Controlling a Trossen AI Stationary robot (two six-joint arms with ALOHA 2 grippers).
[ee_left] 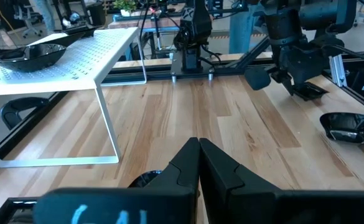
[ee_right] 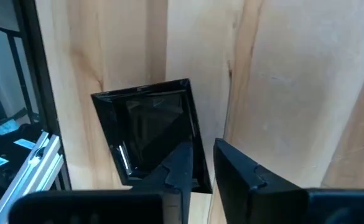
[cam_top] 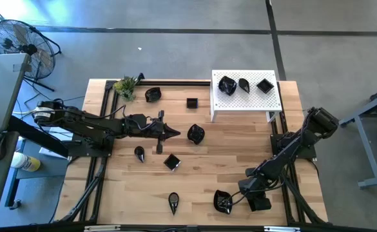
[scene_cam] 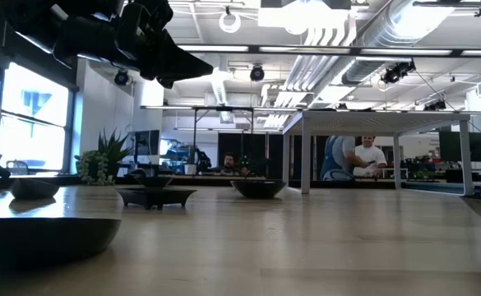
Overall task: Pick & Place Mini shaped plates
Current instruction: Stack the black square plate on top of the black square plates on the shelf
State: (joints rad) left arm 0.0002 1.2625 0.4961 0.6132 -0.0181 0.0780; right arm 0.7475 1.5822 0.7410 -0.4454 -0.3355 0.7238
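Several mini shaped plates, small glossy black dishes, lie on the wooden table, among them a wavy one [cam_top: 196, 133], a square one [cam_top: 171, 162] and a teardrop [cam_top: 173, 202]. Three more sit on the white perforated platform [cam_top: 240, 103]. My right gripper [cam_top: 230, 200] is low at the table's front right, its fingers pinching the rim of a square plate [ee_right: 147, 124], one finger [ee_right: 182, 165] inside the dish and the other outside. My left gripper [cam_top: 173, 133] is shut and empty, hovering mid-table just left of the wavy plate.
A small green plant [cam_top: 125, 87] stands at the back left corner. Black frame rails [cam_top: 104, 109] run along both table sides. In the low view a person [scene_cam: 367, 156] sits far behind the table. A fan [cam_top: 20, 42] stands on the floor left.
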